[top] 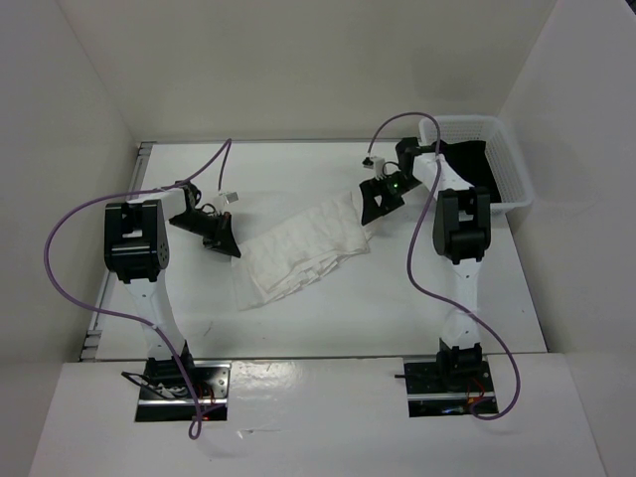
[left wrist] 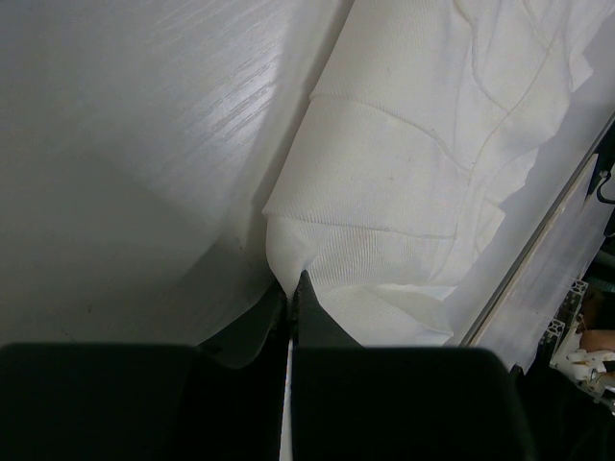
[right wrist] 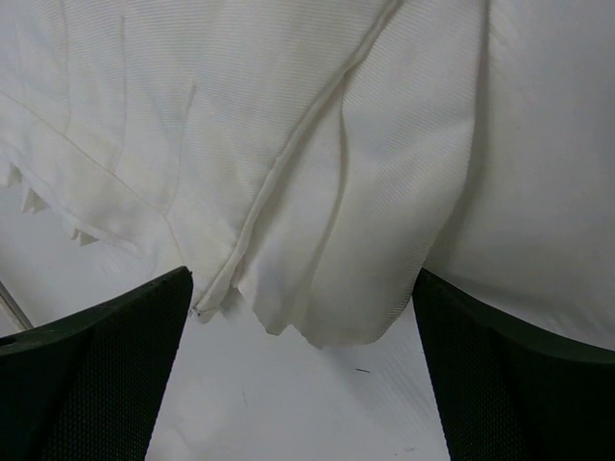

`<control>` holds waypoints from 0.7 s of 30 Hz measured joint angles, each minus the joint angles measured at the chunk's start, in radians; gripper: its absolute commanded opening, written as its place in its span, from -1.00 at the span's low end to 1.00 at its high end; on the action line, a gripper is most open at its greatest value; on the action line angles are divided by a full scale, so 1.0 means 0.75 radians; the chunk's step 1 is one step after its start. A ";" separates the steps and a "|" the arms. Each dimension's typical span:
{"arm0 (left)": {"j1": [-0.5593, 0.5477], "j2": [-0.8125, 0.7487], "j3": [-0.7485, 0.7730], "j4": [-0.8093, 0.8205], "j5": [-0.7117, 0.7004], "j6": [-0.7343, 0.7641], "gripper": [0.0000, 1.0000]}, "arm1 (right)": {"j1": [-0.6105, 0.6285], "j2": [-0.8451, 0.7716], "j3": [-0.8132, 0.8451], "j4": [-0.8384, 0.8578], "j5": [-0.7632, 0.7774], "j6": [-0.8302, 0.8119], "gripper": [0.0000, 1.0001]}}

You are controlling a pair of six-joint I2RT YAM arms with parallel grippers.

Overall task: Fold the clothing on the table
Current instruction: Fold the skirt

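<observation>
The clothing [top: 303, 250], thin ribbed white fabric, lies stretched in a band across the middle of the table [top: 348, 318]. My left gripper [top: 224, 243] is at its left end. In the left wrist view that gripper [left wrist: 290, 283] is shut on a pinched corner of the clothing [left wrist: 423, 144]. My right gripper [top: 381, 202] hangs over the right end. Its fingers [right wrist: 96, 375] stand wide open on either side of the clothing's ragged edge [right wrist: 327, 288], with nothing gripped between them.
A white mesh basket [top: 502, 189] holding a black garment [top: 472, 159] stands at the back right, just behind the right arm. White walls ring the table. Purple cables loop over both arms.
</observation>
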 measured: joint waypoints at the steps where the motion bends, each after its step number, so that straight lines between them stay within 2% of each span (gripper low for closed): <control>1: 0.000 0.000 0.001 -0.001 0.000 0.000 -0.99 | 0.004 0.001 0.000 -0.006 -0.005 -0.003 0.98; 9: 0.001 0.008 0.013 -0.017 -0.003 0.003 -0.99 | 0.052 0.007 0.001 -0.047 -0.037 -0.020 0.88; 14: 0.001 0.014 0.022 -0.030 -0.003 0.004 -0.99 | 0.061 0.027 0.018 -0.067 -0.057 -0.025 0.63; 17: 0.001 0.017 0.026 -0.035 -0.003 0.006 -0.99 | 0.064 0.043 0.030 -0.075 -0.064 -0.025 0.43; 18: 0.001 0.018 0.026 -0.036 -0.004 0.006 -0.99 | 0.066 0.048 0.033 -0.079 -0.069 -0.025 0.30; 21: 0.001 0.018 0.027 -0.037 -0.003 0.006 -0.99 | 0.074 0.067 0.040 -0.093 -0.082 -0.023 0.23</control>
